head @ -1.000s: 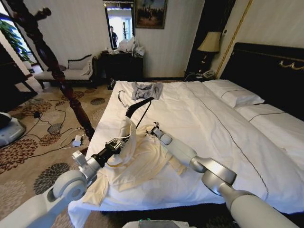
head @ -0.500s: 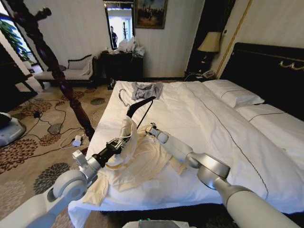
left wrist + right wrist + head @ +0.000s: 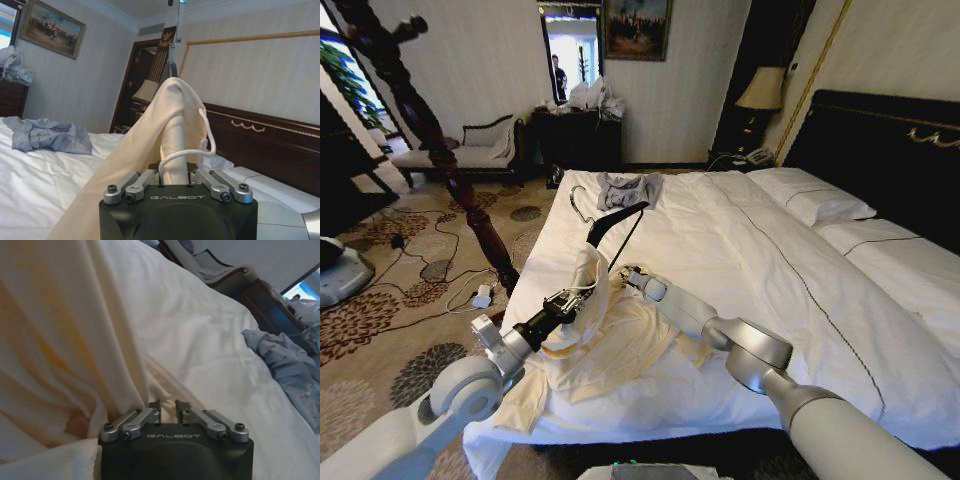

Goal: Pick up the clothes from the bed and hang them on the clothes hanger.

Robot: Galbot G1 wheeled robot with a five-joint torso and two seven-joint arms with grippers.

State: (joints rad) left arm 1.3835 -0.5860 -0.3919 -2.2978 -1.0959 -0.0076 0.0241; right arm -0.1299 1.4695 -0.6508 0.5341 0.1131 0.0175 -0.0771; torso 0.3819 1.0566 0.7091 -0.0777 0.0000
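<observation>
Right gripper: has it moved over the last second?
Yes. The right gripper slid left across the bed, closing on the cream shirt.

Bed (image 3: pixel 770 260): wide, white sheets, dark gold-trimmed headboard (image 3: pixel 890 140) along its right side.
- Pillows (image 3: pixel 810 195): white, two, lying against the headboard.
- Shirt (image 3: pixel 610 345): cream, crumpled at the bed's near corner opposite the headboard; one part is lifted into a peak, one sleeve trails off the bed's edge.
- Hanger (image 3: pixel 610 228): black with a silver hook, between the shirt and the grey-blue garment; its lower end meets the raised cloth, its hook end points toward the garment.
- Grey-blue garment (image 3: pixel 628 189): bunched at the bed's far edge, beyond the hanger, well apart from the shirt.
</observation>
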